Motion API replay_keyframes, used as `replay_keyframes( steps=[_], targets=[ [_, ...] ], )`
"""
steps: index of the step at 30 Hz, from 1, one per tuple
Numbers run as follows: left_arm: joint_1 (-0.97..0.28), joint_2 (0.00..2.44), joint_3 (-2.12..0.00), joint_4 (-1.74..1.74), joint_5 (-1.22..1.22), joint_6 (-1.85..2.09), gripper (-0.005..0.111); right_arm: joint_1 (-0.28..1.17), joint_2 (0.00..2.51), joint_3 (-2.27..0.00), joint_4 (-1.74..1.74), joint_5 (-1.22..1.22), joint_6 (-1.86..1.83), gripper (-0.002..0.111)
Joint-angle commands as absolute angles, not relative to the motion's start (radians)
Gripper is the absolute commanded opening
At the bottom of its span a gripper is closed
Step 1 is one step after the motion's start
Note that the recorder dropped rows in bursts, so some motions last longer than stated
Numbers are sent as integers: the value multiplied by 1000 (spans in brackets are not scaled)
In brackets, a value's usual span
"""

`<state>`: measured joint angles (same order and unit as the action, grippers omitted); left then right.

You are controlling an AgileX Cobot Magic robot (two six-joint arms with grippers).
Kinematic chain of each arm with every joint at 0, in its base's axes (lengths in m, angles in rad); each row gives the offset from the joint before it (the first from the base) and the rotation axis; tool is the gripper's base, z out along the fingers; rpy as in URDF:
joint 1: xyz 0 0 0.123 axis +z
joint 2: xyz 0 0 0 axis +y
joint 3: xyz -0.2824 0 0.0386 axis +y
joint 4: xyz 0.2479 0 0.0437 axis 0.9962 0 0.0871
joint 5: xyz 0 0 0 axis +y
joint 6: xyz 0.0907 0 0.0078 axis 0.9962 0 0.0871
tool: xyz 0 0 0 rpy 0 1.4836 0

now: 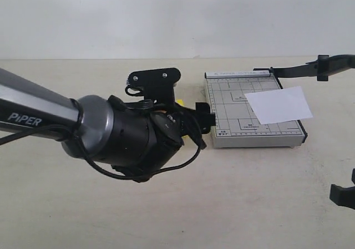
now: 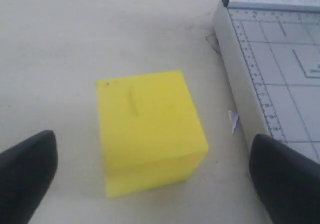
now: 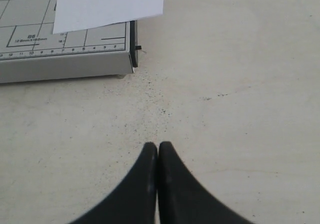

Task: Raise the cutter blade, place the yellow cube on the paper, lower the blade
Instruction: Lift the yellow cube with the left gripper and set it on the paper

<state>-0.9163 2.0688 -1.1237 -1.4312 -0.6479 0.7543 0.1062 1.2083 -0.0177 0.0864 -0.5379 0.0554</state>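
The yellow cube [image 2: 150,129] rests on the tabletop just beside the grey gridded trimmer board [image 2: 280,74]. My left gripper [image 2: 152,141] is open, with one finger on each side of the cube and a gap to both. In the exterior view only a sliver of the cube [image 1: 180,101] shows behind the left arm. The white paper [image 1: 279,105] lies on the board [image 1: 233,121], overhanging its right edge. The cutter blade [image 1: 310,67] is raised off the board and reaches out to the right. My right gripper [image 3: 158,148] is shut on nothing, above bare table off the board's corner [image 3: 120,64].
The left arm's bulky wrist [image 1: 122,135] blocks much of the exterior view left of the board. A small paper scrap [image 2: 233,120] lies by the board's side. A pale wall runs along the back of the beige table [image 1: 249,199].
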Motion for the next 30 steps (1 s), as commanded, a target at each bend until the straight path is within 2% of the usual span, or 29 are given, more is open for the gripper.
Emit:
replay_keyframes(
  steps=[1,5,8,11,19,22,25,27,30],
  targets=[
    [-911,2075,-1200,-1336,-640,731,109,136,1207,-12,82,-544,54,0],
    [-856,2137,-1308,-1423,-624,879,109,162,1207,-12,77,-544,51,0],
    [-811,2208,-1416,-1658,-546,1132,109,162,1207,-12,77,-551,51,0],
    [-808,2259,-1483,-1744,-557,1260,109,162,1207,-12,77,-553,51,0],
    [-808,2309,-1522,-1744,-630,1300,108,162,1207,-12,77,-553,51,0],
    [-812,2309,-1522,-1744,-644,1302,102,162,1207,-12,77,-553,51,0],
    [-814,2309,-1522,-1744,-646,1302,79,162,1207,-12,77,-553,46,0],
    [-814,2309,-1522,-1744,-646,1302,52,162,1207,-12,77,-553,44,0],
    [-814,2309,-1522,-1744,-646,1302,22,162,1207,-12,77,-560,44,0]
  ],
)
